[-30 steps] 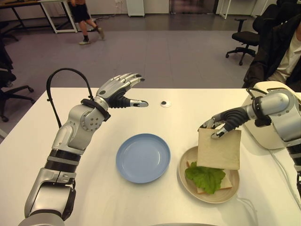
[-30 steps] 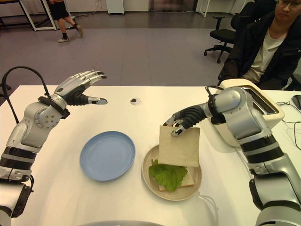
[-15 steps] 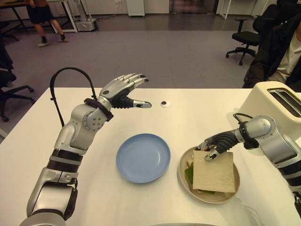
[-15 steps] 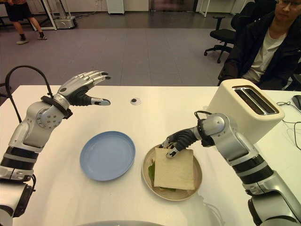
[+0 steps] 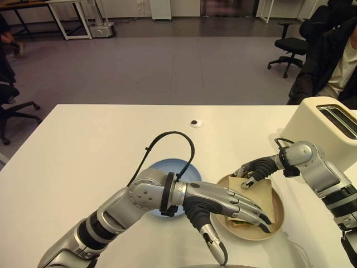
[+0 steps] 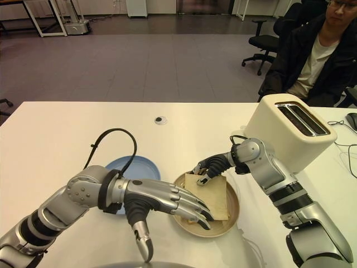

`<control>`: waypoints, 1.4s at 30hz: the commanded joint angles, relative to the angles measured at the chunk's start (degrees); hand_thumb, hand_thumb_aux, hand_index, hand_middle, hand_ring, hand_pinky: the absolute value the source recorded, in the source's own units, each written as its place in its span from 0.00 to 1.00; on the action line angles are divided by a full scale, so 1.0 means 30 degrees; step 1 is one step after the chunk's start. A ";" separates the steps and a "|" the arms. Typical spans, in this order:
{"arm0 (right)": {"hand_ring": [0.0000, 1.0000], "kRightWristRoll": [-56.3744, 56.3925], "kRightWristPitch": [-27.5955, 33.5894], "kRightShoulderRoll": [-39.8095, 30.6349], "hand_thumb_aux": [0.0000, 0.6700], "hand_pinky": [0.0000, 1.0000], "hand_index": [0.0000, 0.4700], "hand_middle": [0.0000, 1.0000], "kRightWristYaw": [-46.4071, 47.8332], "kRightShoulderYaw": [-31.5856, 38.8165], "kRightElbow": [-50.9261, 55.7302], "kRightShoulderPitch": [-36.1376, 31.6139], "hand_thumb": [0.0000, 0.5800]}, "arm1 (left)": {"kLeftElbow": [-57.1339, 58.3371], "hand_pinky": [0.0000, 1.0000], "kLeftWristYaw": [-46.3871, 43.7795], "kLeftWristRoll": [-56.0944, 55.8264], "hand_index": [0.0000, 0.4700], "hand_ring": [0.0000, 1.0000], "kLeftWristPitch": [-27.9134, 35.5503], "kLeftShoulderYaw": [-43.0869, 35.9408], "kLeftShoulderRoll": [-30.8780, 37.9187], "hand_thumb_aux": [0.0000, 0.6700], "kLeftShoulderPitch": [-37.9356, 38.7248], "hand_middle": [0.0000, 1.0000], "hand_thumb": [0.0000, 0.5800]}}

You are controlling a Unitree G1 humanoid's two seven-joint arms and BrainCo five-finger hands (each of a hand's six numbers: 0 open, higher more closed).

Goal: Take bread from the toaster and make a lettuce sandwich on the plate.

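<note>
My right hand (image 6: 207, 167) pinches the upper corner of the bread slice (image 6: 216, 195), which lies flat on the tan plate (image 6: 236, 209) at lower centre. My left hand (image 6: 167, 201) hovers over that plate's left edge, fingers spread, holding nothing.

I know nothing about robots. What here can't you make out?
Lettuce: both views, hidden under the top bread slice and the left hand stretched over the beige plate.
Blue plate: both views, near part hidden behind the left forearm.
Toaster: left eye view, cut off by the right edge; right eye view, slots too dark to see inside.
Top bread slice's far corner: covered by the right hand's fingers.
</note>
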 commanded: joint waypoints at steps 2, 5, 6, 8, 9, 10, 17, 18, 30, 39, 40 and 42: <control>0.00 -0.0435 0.0419 0.0252 1.00 0.00 1.00 0.00 0.0307 0.0523 0.0174 0.0395 1.00 | 0.5251 0.00 0.1446 0.4955 0.00 0.00 -0.3488 -0.0831 -0.1844 0.00 -0.1538 0.00 0.00; 0.00 -0.0354 0.0480 0.0201 1.00 0.00 1.00 0.00 0.0366 0.0480 0.0060 0.0476 1.00 | 0.8783 0.00 0.2882 0.6947 0.00 0.00 -0.5466 -0.1027 -0.2857 0.00 -0.2214 0.00 0.00; 0.00 -0.0342 0.0504 0.0193 1.00 0.00 1.00 0.00 0.0385 0.0479 0.0019 0.0498 1.00 | 0.9647 0.00 0.3191 0.7322 0.00 0.00 -0.5993 -0.1119 -0.3112 0.00 -0.2307 0.00 0.00; 0.00 -0.0333 0.0526 0.0225 1.00 0.00 1.00 0.00 0.0354 0.0464 -0.0005 0.0514 1.00 | 1.1035 0.00 0.3231 0.7070 0.00 0.00 -0.6569 -0.1278 -0.3751 0.00 -0.2229 0.00 0.00; 0.00 -0.0331 0.0538 0.0259 1.00 0.00 1.00 0.00 0.0325 0.0459 0.0003 0.0509 1.00 | 1.1702 0.00 0.3094 0.6787 0.00 0.00 -0.6764 -0.1386 -0.4053 0.00 -0.2215 0.00 0.00; 0.00 -0.0331 0.0539 0.0282 1.00 0.00 1.00 0.00 0.0310 0.0459 0.0007 0.0506 1.00 | 1.2235 0.00 0.2912 0.6335 0.00 0.00 -0.6822 -0.1427 -0.4342 0.00 -0.2160 0.00 0.00; 0.00 -0.0500 0.0620 0.0543 1.00 0.00 1.00 0.00 0.0129 0.0336 0.0154 0.0177 1.00 | 1.4550 0.00 -0.0230 0.5227 0.00 0.00 -0.6372 -0.2875 -0.4758 0.00 -0.2332 0.00 0.00; 0.00 -0.0626 0.0577 0.0618 0.22 0.00 0.22 0.00 -0.0045 0.0226 0.0273 -0.0060 0.40 | 1.4879 0.00 -0.0269 0.6216 0.00 0.00 -0.6661 -0.3174 -0.4559 0.00 -0.2651 0.00 0.00; 0.00 -0.0782 0.0848 0.2411 0.00 0.00 0.00 0.00 -0.3887 -0.2921 0.5447 -0.7375 0.00 | 1.5660 0.00 0.1389 1.2848 0.00 0.00 -0.8296 -0.4623 -0.4184 0.00 -0.5219 0.00 0.00; 0.92 0.0942 0.3023 -0.0850 0.54 0.92 0.54 0.92 -0.0439 -0.3998 0.0831 -0.4673 0.79 | 1.3390 1.00 0.0016 0.6987 0.35 1.00 -0.6835 -0.1829 -0.2362 0.35 -0.4995 1.00 0.58; 1.00 0.1432 0.3571 -0.1066 1.00 1.00 1.00 1.00 0.0062 -0.4116 -0.0096 -0.4183 1.00 | 1.2650 1.00 -0.0463 0.4907 1.00 1.00 -0.5946 -0.1125 -0.2421 1.00 -0.4716 1.00 1.00; 1.00 0.2310 0.4613 -0.1468 1.00 1.00 1.00 1.00 0.0956 -0.4195 -0.2054 -0.3260 1.00 | 1.1654 1.00 -0.1073 0.2174 1.00 1.00 -0.4563 0.0070 -0.2518 1.00 -0.4493 1.00 1.00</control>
